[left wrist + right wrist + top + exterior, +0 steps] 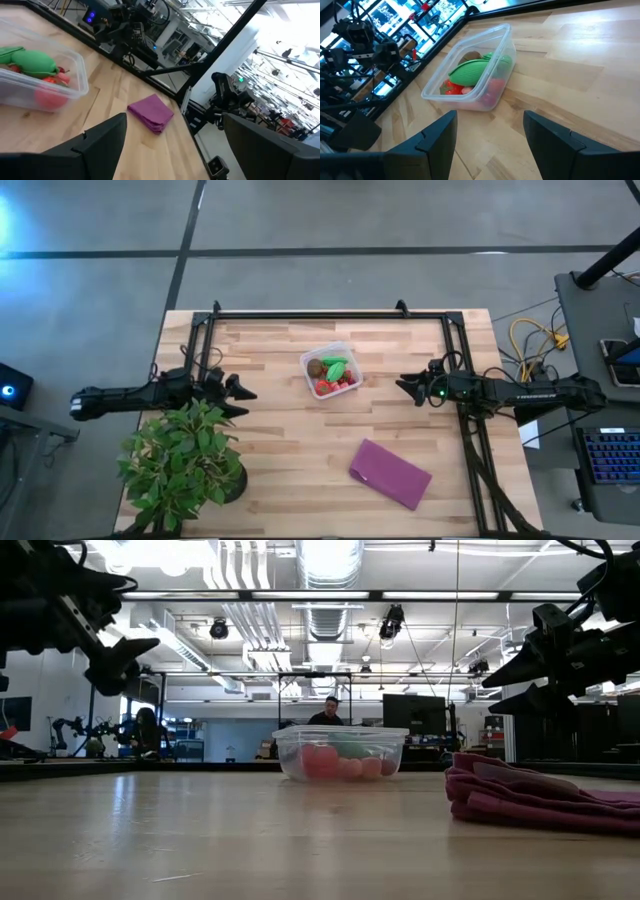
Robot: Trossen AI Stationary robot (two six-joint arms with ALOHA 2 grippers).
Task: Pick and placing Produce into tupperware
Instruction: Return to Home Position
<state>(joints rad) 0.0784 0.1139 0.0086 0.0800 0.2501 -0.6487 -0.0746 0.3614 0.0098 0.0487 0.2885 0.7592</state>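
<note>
Tupperware [392,745] on wooden table [300,460]

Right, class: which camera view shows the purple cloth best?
The high view: the whole purple cloth lies unobstructed. The low view shows only its folded side. The left wrist view shows it farther off, at an angle. The right wrist view misses it.

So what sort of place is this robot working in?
Probably a robotics lab in an industrial hall: bare ceiling ducts overhead, a person by monitors behind the table, and a keyboard and loose cables beside it.
</note>
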